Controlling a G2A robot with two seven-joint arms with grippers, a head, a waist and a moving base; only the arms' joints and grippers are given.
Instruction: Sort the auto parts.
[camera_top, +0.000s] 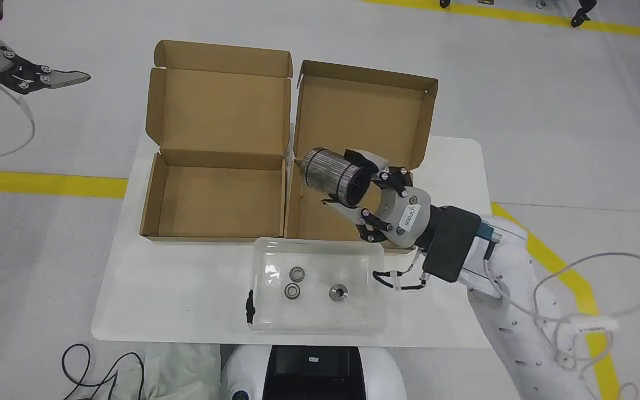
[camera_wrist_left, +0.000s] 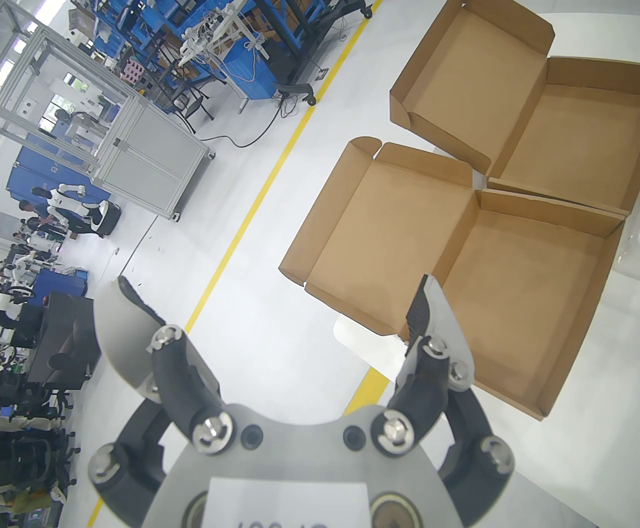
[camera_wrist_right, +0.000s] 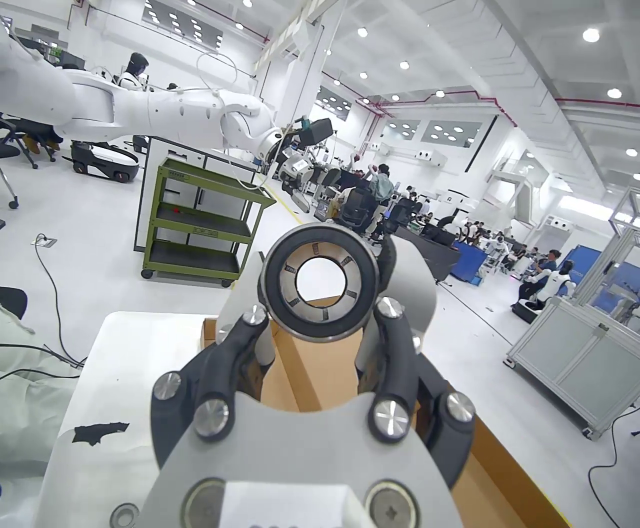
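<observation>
High above the right-hand box (camera_top: 370, 115), right tool (camera_top: 350, 183) grips a ribbed cylinder (camera_top: 325, 175); left tool (camera_wrist_left: 272, 295) gapes empty.

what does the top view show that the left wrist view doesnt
Top view adds: the right pincer shut on a ribbed metal cylinder over one cardboard box, and a clear tray holding three small parts.
Left wrist view adds: a grey framed cabinet on the workshop floor.
Shared: both open cardboard boxes, the white table, the open left pincer.

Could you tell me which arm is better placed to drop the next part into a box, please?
Right: the right gripper holds the cylindrical part over the right box; the open left gripper hangs beyond the table.
</observation>
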